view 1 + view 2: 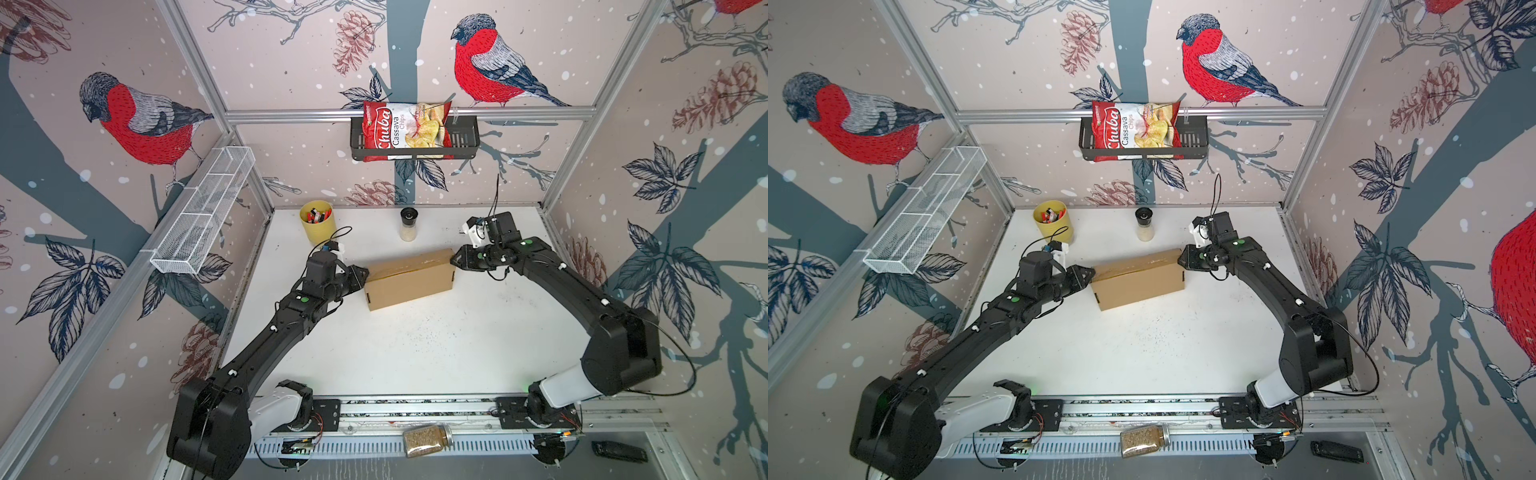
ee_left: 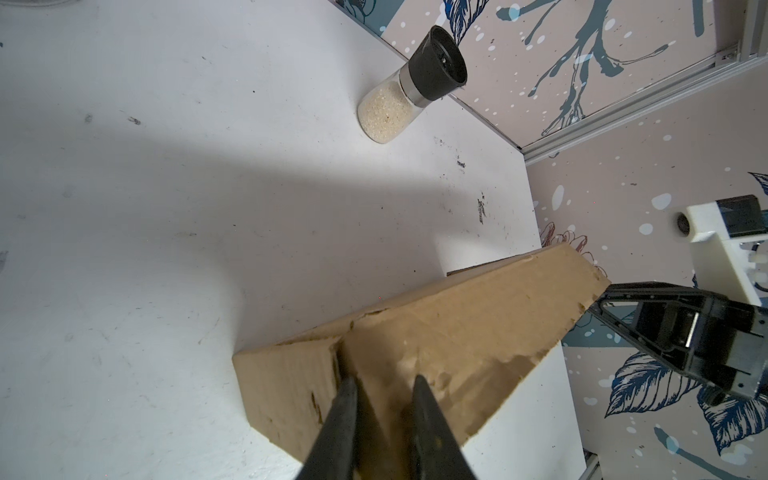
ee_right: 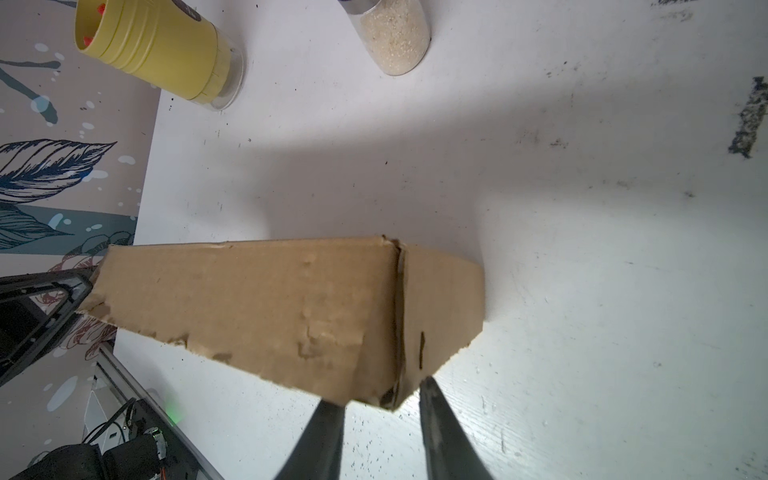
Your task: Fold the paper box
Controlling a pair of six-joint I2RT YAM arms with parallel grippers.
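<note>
The paper box [image 1: 409, 278] [image 1: 1138, 278] is a closed brown cardboard block lying on the white table [image 1: 415, 353], with its long side slanted. At its left end is my left gripper [image 1: 365, 272] [image 1: 1092, 272]. In the left wrist view the left gripper [image 2: 384, 379] is open by a narrow gap, tips resting against the box [image 2: 457, 328]. At the far right top corner is my right gripper [image 1: 454, 261] [image 1: 1180, 259]. In the right wrist view the right gripper [image 3: 380, 392] is open astride a corner of the box [image 3: 270, 303], one tip hidden behind the cardboard.
A yellow cup [image 1: 318, 222] of small parts and a grinder [image 1: 408, 224] stand at the back of the table. On the back wall, a black basket [image 1: 465, 143] holds a chips bag. A white wire basket [image 1: 203, 212] hangs left. A grain jar [image 1: 428, 438] lies on the front rail.
</note>
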